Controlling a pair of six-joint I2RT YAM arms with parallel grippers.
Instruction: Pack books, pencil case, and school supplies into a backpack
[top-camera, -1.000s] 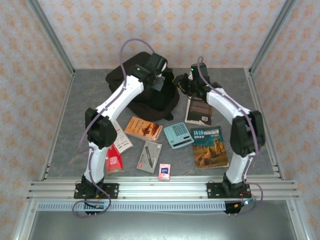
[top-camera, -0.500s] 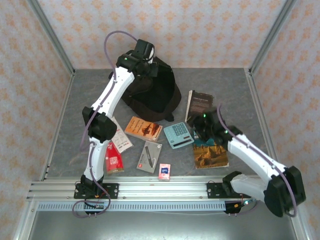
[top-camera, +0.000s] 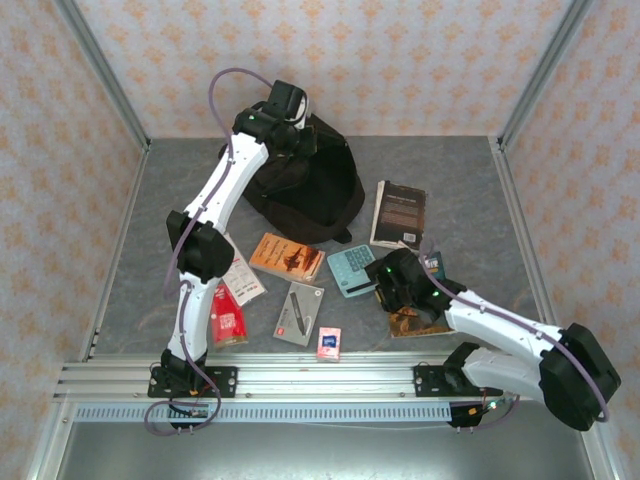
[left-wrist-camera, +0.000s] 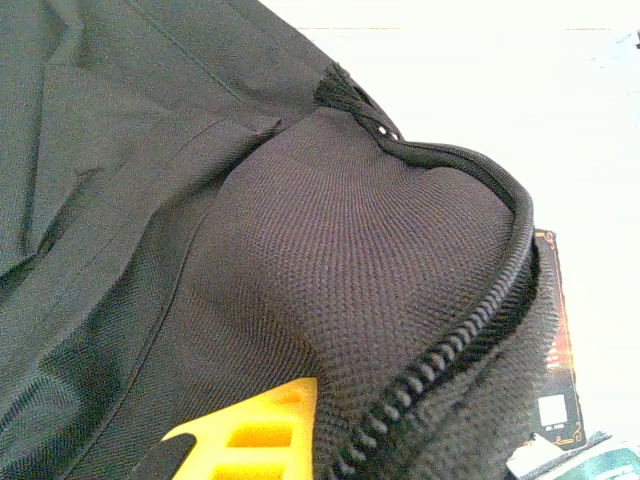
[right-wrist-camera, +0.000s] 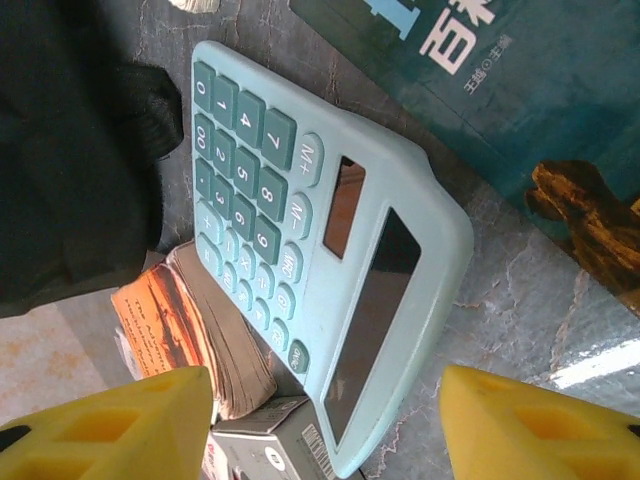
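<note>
Standing at the far middle of the desk (top-camera: 170, 200) was the black backpack (top-camera: 310, 190), soft and slumped, its zip (left-wrist-camera: 470, 330) seen close in the left wrist view.
Left gripper (top-camera: 300, 138): at the backpack's top. One yellow finger (left-wrist-camera: 255, 435) lay against the fabric. The jaws were pressed nearly together.
Black book (top-camera: 400, 213): flat, just right of the backpack.
Orange book (top-camera: 288, 256): on the backpack's near side, with the teal calculator (top-camera: 352, 268) just beside it on the right.
Right gripper (top-camera: 380, 290): low at the calculator's near-right end, fingers (right-wrist-camera: 130, 420) spread wide, the calculator lying in view between them.
Desert book (top-camera: 425, 322): partly under the right arm (top-camera: 500, 325).
Grey flat box (top-camera: 300, 313), blue-and-pink box (top-camera: 328, 344), red packet (top-camera: 228, 325), white-and-red card (top-camera: 243, 278): toward the near edge, all outside the backpack.
</note>
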